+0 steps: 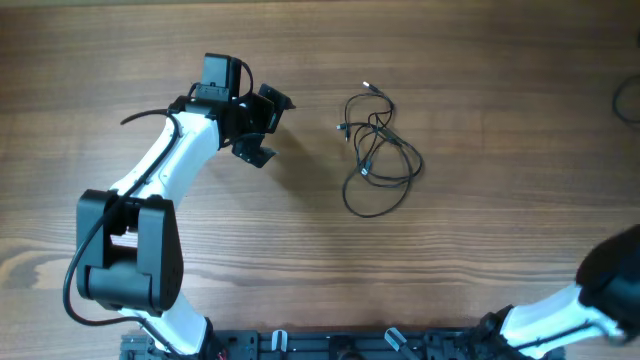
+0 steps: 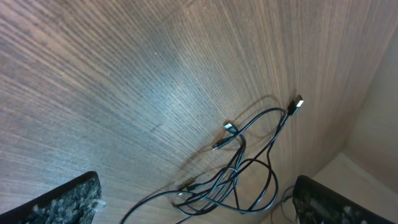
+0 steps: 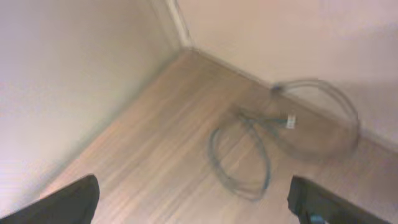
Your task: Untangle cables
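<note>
While the cables (image 1: 368,150) lie in one loose tangle on the bare wood of the table (image 1: 480,250), a little right of centre in my overhead view, neither arm has hold of them. The bundle is a handful of thin black loops crossing one another, with one wide loop sagging toward the near edge.

My left claw (image 1: 268,128) hangs to the left of the tangle, apart from it, its jaws spread wide with nothing between them. Through the left wrist camera I see both fingers (image 2: 62,199) at the bottom corners and the strands fanned out on the wood ahead. Two small silver plug ends (image 2: 298,102) stand clear of the knot, one at the top of a long strand, the other nearer the middle.

The right arm (image 1: 610,275) sits in the near right corner of the overhead view, well away from the cables, with its claw out of that picture. Its wrist camera is blurred, yet it shows the right claw (image 3: 193,183) released, with its dark fingers (image 3: 68,202) far apart and empty. They hang above a wooden surface (image 3: 155,143) with pale looping cords (image 3: 239,162) that I cannot identify.
</note>
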Robot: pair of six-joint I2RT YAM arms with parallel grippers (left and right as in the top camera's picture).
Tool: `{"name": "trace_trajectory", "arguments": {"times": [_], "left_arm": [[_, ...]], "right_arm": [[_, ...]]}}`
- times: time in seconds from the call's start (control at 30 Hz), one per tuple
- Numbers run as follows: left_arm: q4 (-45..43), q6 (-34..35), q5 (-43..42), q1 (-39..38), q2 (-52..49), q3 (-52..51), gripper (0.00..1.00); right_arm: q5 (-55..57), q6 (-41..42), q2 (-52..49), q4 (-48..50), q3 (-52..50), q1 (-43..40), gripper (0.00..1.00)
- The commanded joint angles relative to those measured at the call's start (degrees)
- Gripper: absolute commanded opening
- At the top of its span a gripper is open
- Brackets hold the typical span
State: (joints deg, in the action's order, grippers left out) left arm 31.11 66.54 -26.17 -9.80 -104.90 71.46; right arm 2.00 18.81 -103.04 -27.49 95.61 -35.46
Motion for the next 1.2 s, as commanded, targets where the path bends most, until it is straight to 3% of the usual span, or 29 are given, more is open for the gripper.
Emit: {"name": "trace_trajectory", "arguments": {"times": [0.0, 0.1, 0.17, 0.27, 0.43, 0.6, 0.87, 1.03, 1.1, 1.17], "left_arm": [[0.0, -0.3, 0.6, -0.2, 0.3, -0.2, 1.00], [0.0, -0.3, 0.6, -0.2, 0.3, -0.2, 1.00], [0.0, -0.3, 0.6, -0.2, 0.3, -0.2, 1.00], [0.0, -0.3, 0.6, -0.2, 0.3, -0.2, 1.00], [0.0, -0.3, 0.6, -0.2, 0.3, -0.2, 1.00], [0.0, -0.3, 0.6, -0.2, 0.3, -0.2, 1.00], [0.0, -0.3, 0.6, -0.2, 0.3, -0.2, 1.00], [0.0, -0.3, 0.6, -0.2, 0.3, -0.2, 1.00], [0.0, -0.3, 0.6, -0.2, 0.3, -0.2, 1.00], [0.0, -0.3, 0.6, -0.2, 0.3, -0.2, 1.00]], "right_arm": [[-2.6, 13.1, 5.2, -13.0, 0.1, 4.7, 1.00], [-22.0, 11.7, 4.9, -21.5, -1.8, 10.6, 1.00], [-32.1, 4.9, 4.9, -22.9, -6.3, 16.4, 0.98], [-32.3, 0.7, 4.9, -21.6, -14.0, 26.4, 0.99], [-26.4, 0.9, 4.9, -10.5, -24.7, 41.1, 1.00], [-26.0, 4.3, 4.9, -4.3, -24.9, 43.1, 1.00], [-26.4, 6.3, 4.9, -6.6, -24.9, 43.1, 1.00], [-28.8, -1.1, 4.9, -5.1, -24.9, 43.1, 0.99], [-36.8, -13.9, 4.9, -6.1, -24.9, 43.1, 0.90], [-37.4, -20.2, 4.9, -8.1, -24.9, 43.1, 0.87]]}}
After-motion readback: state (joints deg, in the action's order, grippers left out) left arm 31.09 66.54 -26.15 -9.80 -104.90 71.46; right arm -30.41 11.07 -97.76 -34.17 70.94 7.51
